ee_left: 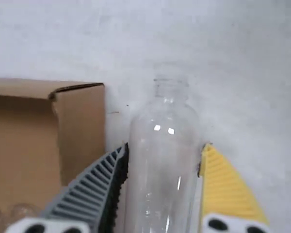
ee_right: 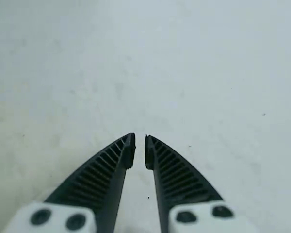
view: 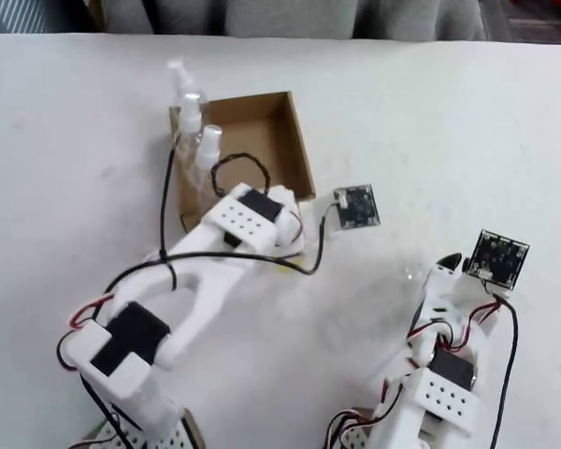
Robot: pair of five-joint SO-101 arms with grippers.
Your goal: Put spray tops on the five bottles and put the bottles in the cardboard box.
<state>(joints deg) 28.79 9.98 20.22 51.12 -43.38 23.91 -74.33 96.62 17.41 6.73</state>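
My left gripper (ee_left: 165, 148) is shut on a clear bottle (ee_left: 165, 160) that has an open neck and no spray top. Its grey finger (ee_left: 94, 187) and yellow finger (ee_left: 225, 187) press on the bottle's sides. The bottle is just beside the near right corner of the cardboard box (ee_left: 80, 126). From above, the left gripper (view: 290, 245) is at that corner of the box (view: 294, 140) and the arm hides the bottle. Three bottles with spray tops (view: 194, 122) stand in the box's left part. My right gripper (ee_right: 139, 151) is shut on nothing over bare table, at the lower right (view: 449, 262).
The white table (view: 430, 112) stretches wide to the right of and behind the box. A small clear thing (view: 411, 273) lies just left of the right gripper's tip; I cannot tell what it is. A black cable (view: 164, 215) loops by the box's left side.
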